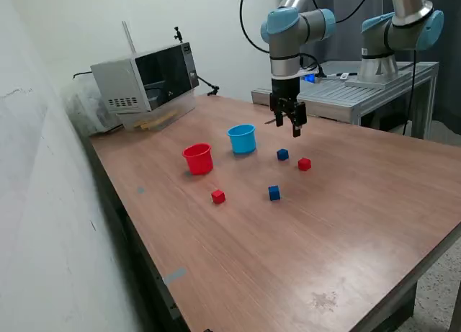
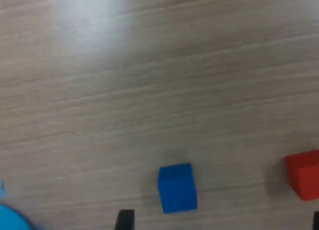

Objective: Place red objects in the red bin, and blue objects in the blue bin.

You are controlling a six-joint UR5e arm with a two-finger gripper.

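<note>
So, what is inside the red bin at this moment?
The red bin stands upright on the table. Only the upper part of its inner wall shows, and no cube is visible there. Its bottom is hidden by the near wall, so I cannot confirm that it is empty.

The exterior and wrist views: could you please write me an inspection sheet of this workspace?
Surface: wooden table, pale smudge near the front edge.
Job's things: red cup and light blue cup upright, apart; two red cubes and two blue cubes loose on the table, none in a cup.
Clutter: microwave at the far corner.
Grippers: gripper hangs above the table, holding nothing; its jaws are open.
Cables: black cables by the arm.
Surroundings: white wall, robot arm's base on a metal bench.
</note>
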